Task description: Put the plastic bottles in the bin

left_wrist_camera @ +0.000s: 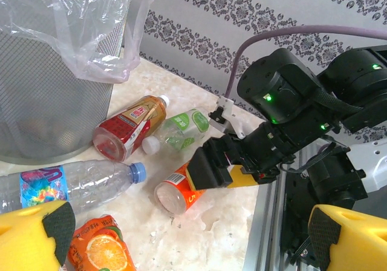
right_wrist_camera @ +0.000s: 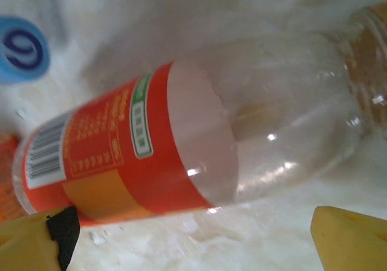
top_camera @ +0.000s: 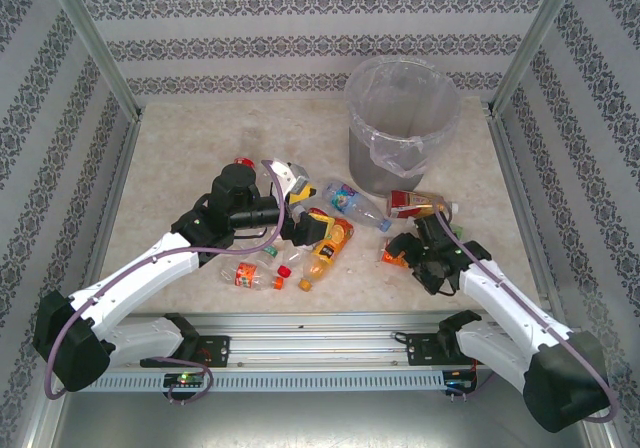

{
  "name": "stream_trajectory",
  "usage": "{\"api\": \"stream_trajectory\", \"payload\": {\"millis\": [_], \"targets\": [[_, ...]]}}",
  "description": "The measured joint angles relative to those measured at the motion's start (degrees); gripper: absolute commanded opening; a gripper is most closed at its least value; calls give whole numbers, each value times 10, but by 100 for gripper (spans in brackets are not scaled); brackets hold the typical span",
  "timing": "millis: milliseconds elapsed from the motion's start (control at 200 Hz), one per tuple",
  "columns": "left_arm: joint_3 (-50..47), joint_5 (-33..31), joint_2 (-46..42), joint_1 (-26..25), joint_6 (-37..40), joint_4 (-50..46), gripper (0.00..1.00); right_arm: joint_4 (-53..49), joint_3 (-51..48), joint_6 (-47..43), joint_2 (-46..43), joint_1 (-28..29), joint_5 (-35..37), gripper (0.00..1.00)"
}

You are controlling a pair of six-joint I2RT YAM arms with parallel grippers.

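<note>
Top view: the plastic bottles (top_camera: 328, 243) lie near the bin (top_camera: 400, 118). Left wrist: my left gripper (left_wrist_camera: 193, 235) has jaws apart and empty. Right wrist: my right gripper (right_wrist_camera: 193, 241) hangs with jaws apart over an orange-label bottle (right_wrist_camera: 151, 162). I judge this is the reaching step; next I should lower and close.

On the red-orange label (right_wrist_camera: 121, 156), a black barcode (right_wrist_camera: 45, 156) is printed on a white patch at one end; its digits cannot be read. A green-framed box (right_wrist_camera: 142, 123) and columns of fine print are carried on the same label, all too blurred to be read. A dark figure resembling a 6 or a 9 is shown on the blue cap (right_wrist_camera: 21, 47). In the left wrist view, a letter resembling a U is seen on the blue label (left_wrist_camera: 42, 186), a possible 5 on the orange label (left_wrist_camera: 181, 186), unreadable white characters on the red label (left_wrist_camera: 127, 123), and a pictured orange on the juice label (left_wrist_camera: 100, 253). No brand name can be read.
</note>
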Motion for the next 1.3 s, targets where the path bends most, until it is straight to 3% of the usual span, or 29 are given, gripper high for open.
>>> {"api": "stream_trajectory", "payload": {"millis": [320, 1299], "targets": [[0, 0, 0, 0, 0, 0, 100, 102, -17, 26, 24, -45, -12, 98], [0, 0, -3, 0, 10, -2, 100, 193, -33, 32, 99, -79, -7, 98]]}}
